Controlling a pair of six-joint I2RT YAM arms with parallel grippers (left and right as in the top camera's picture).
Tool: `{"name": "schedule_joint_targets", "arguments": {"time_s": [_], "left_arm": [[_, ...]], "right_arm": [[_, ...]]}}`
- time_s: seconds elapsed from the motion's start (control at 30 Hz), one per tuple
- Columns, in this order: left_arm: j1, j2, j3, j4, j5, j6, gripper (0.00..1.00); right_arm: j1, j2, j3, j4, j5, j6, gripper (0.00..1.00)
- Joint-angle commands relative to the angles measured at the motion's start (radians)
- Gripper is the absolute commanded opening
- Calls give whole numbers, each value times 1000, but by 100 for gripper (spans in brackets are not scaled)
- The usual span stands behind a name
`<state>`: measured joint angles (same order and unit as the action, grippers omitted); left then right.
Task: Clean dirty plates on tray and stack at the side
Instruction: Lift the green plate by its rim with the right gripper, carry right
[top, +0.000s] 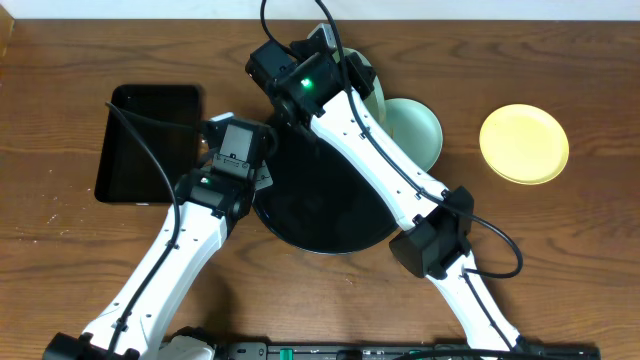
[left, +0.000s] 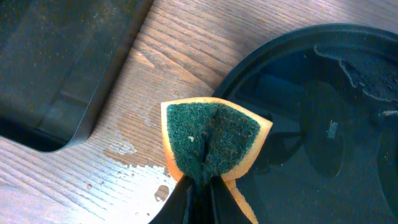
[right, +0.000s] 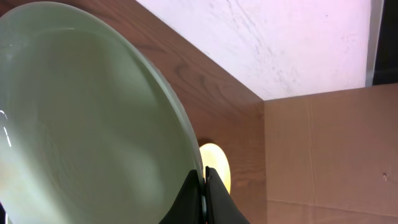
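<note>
A pale mint plate stands tilted on edge, and my right gripper is shut on its rim; from above this plate shows at the far edge of the round black tray. A second mint plate lies flat on the table just right of the tray. The yellow plate rests on the table further right, and in the right wrist view it peeks out behind the fingers. My left gripper is shut on an orange sponge with a green scouring face, held at the tray's left rim.
A rectangular black tray lies on the wood to the left, close to the left arm. Water drops wet the table between it and the round tray. A cardboard wall stands beyond the table.
</note>
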<state>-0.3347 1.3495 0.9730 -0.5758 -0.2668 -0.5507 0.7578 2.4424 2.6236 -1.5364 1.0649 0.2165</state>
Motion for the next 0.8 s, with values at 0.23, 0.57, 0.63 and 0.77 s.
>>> {"name": "schedule_joint_targets", "arguments": {"time_s": [0.23, 0.57, 0.63, 0.77], "left_arm": [[5, 3, -3, -1, -2, -9, 8], [5, 3, -3, -19, -2, -9, 8], [5, 3, -3, -19, -2, -9, 8], [5, 3, -3, -19, -2, -9, 8]], "right_arm": [[9, -13, 27, -1, -140, 70, 1], [-181, -13, 27, 6, -590, 132, 1], [-248, -13, 27, 6, -760, 125, 1], [-415, -13, 27, -5, -1151, 32, 1]]}}
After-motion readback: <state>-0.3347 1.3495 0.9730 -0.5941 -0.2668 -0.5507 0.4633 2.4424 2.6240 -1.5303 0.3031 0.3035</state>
